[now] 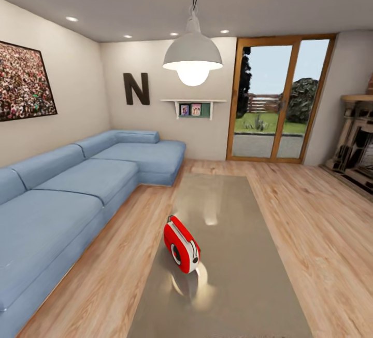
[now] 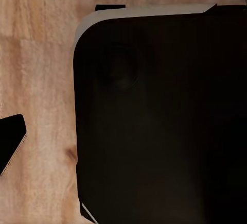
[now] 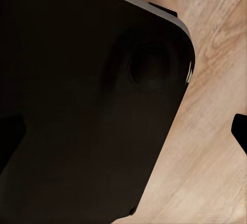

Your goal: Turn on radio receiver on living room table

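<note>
Radio (image 1: 182, 244) first: going left to right, the blue sofa (image 1: 62, 203) runs along the wall, then the red radio stands upright on the near left part of the glossy desk (image 1: 243, 276), with bare floor (image 1: 321, 224) beyond. Roll closer, square to the dial face, before reaching. Whether either end effector is spread or pressed together I cannot tell; both wrist views look down past a dark panel (image 2: 164, 121) at floorboards.
</note>
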